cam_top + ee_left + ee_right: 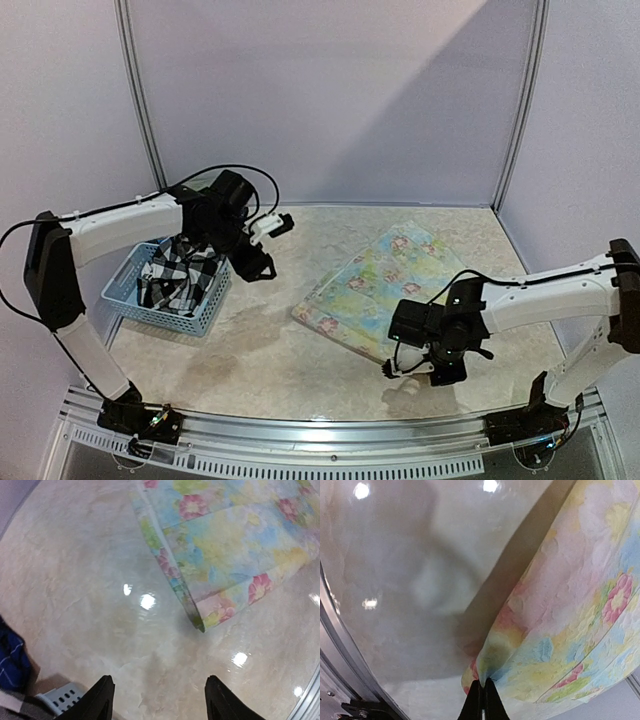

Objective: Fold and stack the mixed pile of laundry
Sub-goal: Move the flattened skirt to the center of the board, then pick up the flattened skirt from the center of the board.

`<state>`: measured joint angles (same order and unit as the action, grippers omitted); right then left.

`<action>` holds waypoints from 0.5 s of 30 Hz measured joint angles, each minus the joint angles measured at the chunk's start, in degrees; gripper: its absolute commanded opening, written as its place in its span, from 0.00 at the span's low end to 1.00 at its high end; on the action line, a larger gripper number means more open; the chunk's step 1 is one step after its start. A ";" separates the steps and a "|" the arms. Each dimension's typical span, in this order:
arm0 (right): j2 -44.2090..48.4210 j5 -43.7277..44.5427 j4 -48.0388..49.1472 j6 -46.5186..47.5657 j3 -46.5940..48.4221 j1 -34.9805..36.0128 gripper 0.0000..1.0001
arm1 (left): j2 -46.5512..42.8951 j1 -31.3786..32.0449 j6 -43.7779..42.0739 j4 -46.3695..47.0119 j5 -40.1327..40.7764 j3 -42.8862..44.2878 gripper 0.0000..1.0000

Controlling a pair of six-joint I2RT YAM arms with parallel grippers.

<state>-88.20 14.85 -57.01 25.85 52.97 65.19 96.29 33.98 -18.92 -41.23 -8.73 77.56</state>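
Observation:
A pale yellow-green floral cloth [385, 283] lies folded on the table right of centre; the left wrist view shows its folded corner [220, 555]. My right gripper [408, 368] is shut on the cloth's near corner [560, 630], the fabric pinched between the black fingertips [482, 692] and lifted a little. A black-and-white checked shirt [180, 270] sits in the light blue basket, with a dark blue piece [10, 660] beside it. My left gripper [262, 250] hangs open over bare table just right of the basket, nothing between its fingers [102, 700].
The light blue perforated basket [150, 300] stands at the left; its corner [62, 700] is just below my left gripper. A metal rail [330, 440] runs along the table's near edge, close to my right gripper. Grey walls enclose the back and sides.

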 measured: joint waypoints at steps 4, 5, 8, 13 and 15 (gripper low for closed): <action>7.19 0.55 -0.83 3.08 -6.16 -0.31 0.00 | 0.63 3.45 -4.96 -0.24 -5.46 -1.33 0.57; 8.81 0.70 -1.07 3.96 -7.67 -0.35 0.00 | 1.20 4.28 -5.55 -0.46 -6.27 -0.79 0.57; 11.65 1.07 -1.90 5.90 -10.47 -0.37 0.00 | 6.23 7.87 -7.76 -2.23 -7.87 4.42 0.55; 12.02 1.09 -2.27 7.45 -11.10 -0.37 0.00 | 14.23 10.60 -7.91 -2.97 -11.54 9.03 0.50; 12.20 1.09 -2.25 7.80 -11.10 -0.37 0.00 | 16.04 10.64 -7.10 -3.26 -14.93 9.03 0.50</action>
<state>-76.01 15.94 -59.27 33.65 41.87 64.82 112.33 44.62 -26.02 -44.49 -23.66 86.59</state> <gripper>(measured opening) 0.011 0.502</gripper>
